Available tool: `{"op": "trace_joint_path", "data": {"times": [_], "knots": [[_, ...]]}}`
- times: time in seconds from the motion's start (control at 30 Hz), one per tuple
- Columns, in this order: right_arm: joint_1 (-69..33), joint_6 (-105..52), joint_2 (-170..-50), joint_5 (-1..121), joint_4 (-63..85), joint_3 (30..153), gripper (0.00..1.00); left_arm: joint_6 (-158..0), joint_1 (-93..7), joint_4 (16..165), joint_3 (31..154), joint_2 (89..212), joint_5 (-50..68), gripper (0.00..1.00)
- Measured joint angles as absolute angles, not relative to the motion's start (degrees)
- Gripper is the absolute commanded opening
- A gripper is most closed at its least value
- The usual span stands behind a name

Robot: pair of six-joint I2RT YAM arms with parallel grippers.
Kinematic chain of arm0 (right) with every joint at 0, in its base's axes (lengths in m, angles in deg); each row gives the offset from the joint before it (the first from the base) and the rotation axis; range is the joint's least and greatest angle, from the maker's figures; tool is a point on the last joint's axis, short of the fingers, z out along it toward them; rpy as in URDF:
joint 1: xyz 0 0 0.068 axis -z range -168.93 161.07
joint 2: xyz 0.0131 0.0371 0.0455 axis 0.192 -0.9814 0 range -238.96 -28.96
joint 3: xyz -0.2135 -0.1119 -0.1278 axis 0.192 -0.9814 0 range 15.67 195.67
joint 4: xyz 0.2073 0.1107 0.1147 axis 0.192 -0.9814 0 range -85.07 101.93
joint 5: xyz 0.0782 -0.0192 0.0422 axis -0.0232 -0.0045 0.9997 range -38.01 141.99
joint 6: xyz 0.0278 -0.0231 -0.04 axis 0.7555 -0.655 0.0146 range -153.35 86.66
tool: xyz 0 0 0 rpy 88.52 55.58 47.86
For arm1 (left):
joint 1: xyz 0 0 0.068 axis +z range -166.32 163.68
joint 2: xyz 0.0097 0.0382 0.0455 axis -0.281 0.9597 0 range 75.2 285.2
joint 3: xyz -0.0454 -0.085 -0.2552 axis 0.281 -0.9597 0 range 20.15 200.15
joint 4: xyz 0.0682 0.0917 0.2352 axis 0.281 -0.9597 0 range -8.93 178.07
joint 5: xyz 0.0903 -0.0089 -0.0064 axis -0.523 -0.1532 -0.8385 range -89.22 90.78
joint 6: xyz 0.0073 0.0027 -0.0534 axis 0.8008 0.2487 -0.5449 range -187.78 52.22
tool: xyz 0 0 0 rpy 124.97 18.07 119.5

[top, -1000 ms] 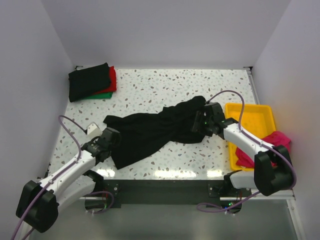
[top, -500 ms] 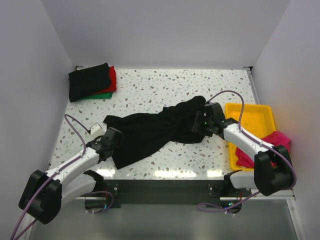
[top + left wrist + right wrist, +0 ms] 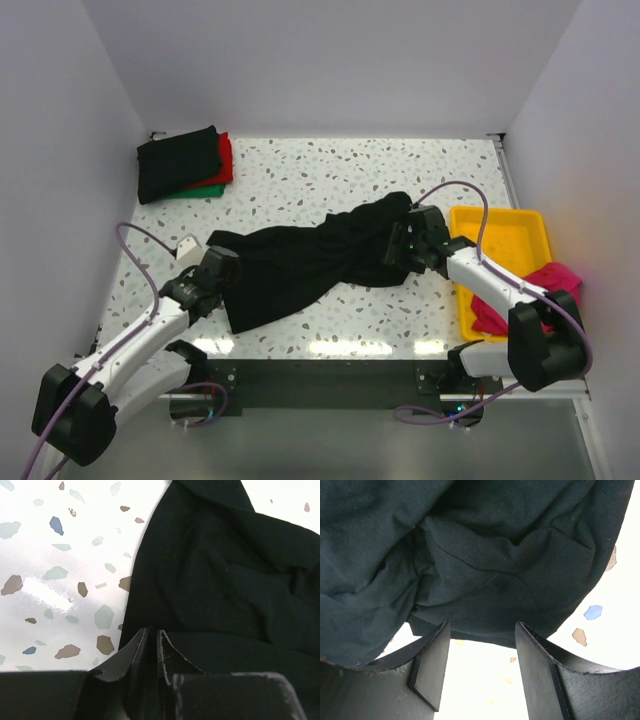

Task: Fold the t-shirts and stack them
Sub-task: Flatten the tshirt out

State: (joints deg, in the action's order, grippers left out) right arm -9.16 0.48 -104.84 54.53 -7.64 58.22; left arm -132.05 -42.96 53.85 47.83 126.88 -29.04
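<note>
A black t-shirt [image 3: 310, 255] lies crumpled and stretched across the middle of the table. My left gripper [image 3: 224, 280] is at its left edge. In the left wrist view the gripper [image 3: 151, 632] is shut on the edge of the shirt [image 3: 225, 580]. My right gripper [image 3: 395, 248] is at the shirt's right end. In the right wrist view it [image 3: 481, 627] is open and empty, with the shirt's hem [image 3: 485, 555] just beyond its fingertips. A magenta-pink t-shirt [image 3: 555, 278] hangs over the near right side of the tray.
A stack of folded shirts sits at the back left, black [image 3: 180, 160] on top of red [image 3: 226, 158] and green [image 3: 205, 191]. A yellow tray [image 3: 500, 225] stands at the right edge. White walls enclose the speckled table [image 3: 330, 170].
My left gripper shifted slightly right, then back left, at the shirt's left edge. The right arm has not moved.
</note>
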Motion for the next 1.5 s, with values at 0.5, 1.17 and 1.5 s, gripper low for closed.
{"op": "trace_joint_path", "data": {"times": [0.5, 1.17, 1.5], "knots": [[-9.2, 0.5, -105.8, 53.7, -7.3, 57.4, 0.58, -129.7, -43.0, 52.1, 48.9, 123.0, -28.3, 0.0], [-9.2, 5.7, -97.6, 46.9, -7.8, 50.4, 0.59, -125.6, -43.0, 52.6, 52.8, 122.0, -27.7, 0.0], [-9.2, 7.5, -107.1, 46.5, -4.5, 52.5, 0.05, -124.9, -43.0, 52.7, 53.3, 121.9, -27.5, 0.0]]}}
